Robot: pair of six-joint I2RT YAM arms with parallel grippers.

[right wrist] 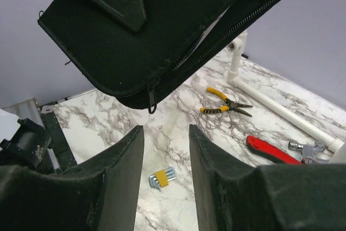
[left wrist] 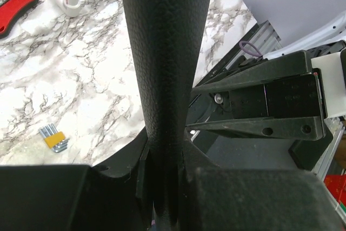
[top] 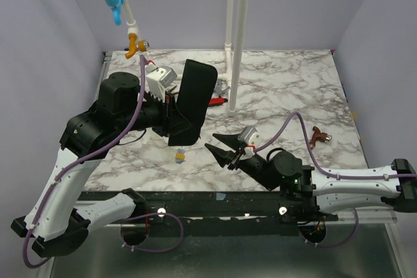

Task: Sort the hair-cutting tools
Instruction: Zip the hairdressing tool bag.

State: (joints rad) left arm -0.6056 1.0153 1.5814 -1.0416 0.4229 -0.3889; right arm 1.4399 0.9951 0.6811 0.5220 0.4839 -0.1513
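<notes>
The hair-cutting tools are out of view in all three views. My left gripper (top: 172,118) is shut on the left edge of a black zip pouch (top: 193,99) and holds it upright above the marble table. In the left wrist view the pouch (left wrist: 165,52) rises straight out of the left gripper (left wrist: 165,158). My right gripper (top: 210,142) is open with nothing between its fingers, just right of the pouch and pointing at it. In the right wrist view the pouch (right wrist: 146,31) hangs above the right gripper (right wrist: 166,133), its zip partly undone and the pull (right wrist: 152,101) dangling.
A hex key set with a yellow band (right wrist: 162,177) lies on the table (top: 280,89) below the right gripper. Yellow-handled pliers (right wrist: 224,101), a red-handled tool (right wrist: 270,150) and a white pipe stand (right wrist: 281,106) sit farther back. A small brown object (top: 318,135) lies at the right.
</notes>
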